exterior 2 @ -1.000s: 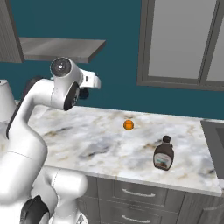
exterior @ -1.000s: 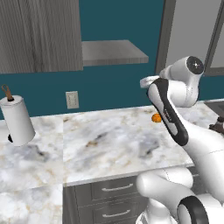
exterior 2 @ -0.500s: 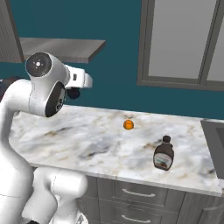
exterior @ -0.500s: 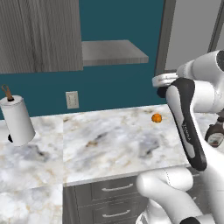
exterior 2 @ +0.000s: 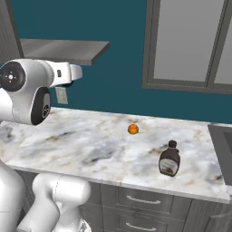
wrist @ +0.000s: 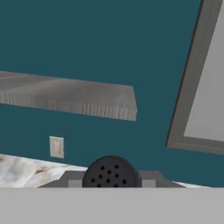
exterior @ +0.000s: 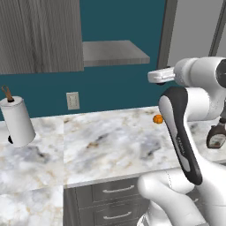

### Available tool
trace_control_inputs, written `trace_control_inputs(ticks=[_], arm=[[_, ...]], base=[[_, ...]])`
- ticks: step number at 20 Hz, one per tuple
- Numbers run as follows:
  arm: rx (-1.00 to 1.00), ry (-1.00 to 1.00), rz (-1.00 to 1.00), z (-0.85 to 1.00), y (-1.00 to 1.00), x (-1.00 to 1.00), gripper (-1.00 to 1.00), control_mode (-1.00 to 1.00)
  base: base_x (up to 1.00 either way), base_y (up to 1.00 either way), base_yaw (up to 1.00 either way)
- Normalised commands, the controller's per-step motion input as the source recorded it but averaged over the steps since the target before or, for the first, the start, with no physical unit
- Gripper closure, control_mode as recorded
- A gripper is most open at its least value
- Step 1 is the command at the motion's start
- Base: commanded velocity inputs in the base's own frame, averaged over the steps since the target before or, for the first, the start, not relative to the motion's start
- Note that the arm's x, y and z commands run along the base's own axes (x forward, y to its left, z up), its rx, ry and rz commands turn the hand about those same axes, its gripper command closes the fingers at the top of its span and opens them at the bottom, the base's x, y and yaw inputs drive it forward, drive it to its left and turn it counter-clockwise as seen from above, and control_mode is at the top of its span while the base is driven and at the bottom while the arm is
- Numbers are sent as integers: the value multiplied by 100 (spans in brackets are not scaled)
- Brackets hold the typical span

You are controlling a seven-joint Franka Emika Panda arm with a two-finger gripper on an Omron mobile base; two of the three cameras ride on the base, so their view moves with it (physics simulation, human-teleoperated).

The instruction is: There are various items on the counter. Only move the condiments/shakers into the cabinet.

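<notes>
White arm raised, hand level, gripping black-topped shaker.

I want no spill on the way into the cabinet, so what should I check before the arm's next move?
1. Shaker held: ok, its black holed cap sits between the fingers of the gripper.
2. Shelf in front of the hand: ok, it lies ahead and above the cap.
3. Hand high enough to pass the shelf's edge: cannot tell.
4. Landing spot: ok, the shelf's top looks bare from the left base view.
5. Squeeze bottle: ok, upright on the counter, away from the arm.
6. Orange: ok, on the counter, apart from the bottle.
</notes>
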Motion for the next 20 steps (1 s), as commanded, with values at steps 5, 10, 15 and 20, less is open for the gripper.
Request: trace_control_inputs(ticks=[5,10,15,20], arm=[[0,0,0,0,0,0,100,-100],[0,0,0,0,0,0,100,-100],[0,0,7,0,4,-12,100,100],[0,0,0,0,0,0,100,100]], base=[[0,0,0],[0,0,0],[-28,0,18],[-57,-12,50]])
